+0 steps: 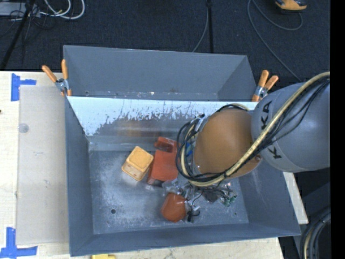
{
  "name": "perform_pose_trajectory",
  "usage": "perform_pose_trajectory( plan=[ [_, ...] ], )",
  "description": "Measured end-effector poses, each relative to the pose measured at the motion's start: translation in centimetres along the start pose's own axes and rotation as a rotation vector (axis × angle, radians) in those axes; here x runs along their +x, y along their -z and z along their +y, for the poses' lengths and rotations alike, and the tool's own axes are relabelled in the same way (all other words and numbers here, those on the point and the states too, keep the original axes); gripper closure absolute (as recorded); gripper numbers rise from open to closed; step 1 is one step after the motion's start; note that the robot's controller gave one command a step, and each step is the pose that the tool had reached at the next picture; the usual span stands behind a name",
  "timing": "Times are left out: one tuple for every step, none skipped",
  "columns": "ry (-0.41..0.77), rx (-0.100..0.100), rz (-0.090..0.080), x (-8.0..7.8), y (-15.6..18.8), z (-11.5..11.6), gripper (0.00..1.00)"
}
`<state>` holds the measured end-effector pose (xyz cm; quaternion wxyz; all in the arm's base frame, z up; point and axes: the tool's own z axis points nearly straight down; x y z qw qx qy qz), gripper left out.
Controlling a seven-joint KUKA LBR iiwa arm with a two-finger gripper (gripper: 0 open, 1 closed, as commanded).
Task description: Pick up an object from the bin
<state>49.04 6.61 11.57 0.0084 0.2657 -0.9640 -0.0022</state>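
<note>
The arm (294, 125) is leaning into the grey metal bin (81, 198). Its orange-brown wrist cover (223, 142) and looped black cables (185, 150) are hanging to the right of the yellow block (137, 162), which is lying tilted on the bin floor. Below the cover, to the lower right of the yellow block, the gripper (188, 198) is sitting low over the floor among dark metal parts and wires. Whether the claw is apart or together cannot be told, as the cover and cables are hiding much of it.

A rust-red rounded lump (172, 209) is resting on the floor below and to the right of the yellow block. It is lying just beside the gripper's left edge and seems to be touching it, but it is not clearly showing between the claw.

A flat red-orange rectangular piece (163, 165) is lying just to the right of the yellow block, touching or nearly touching it. Its upper end is pointing toward the bin's back wall, and its lower end is lying near the gripper's metal parts.
</note>
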Motion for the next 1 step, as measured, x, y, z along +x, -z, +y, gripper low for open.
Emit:
perform_pose_trajectory(
  plan=[
    [-0.071,0.002,-0.005,0.63,11.42,0.23,1.0]
  ],
)
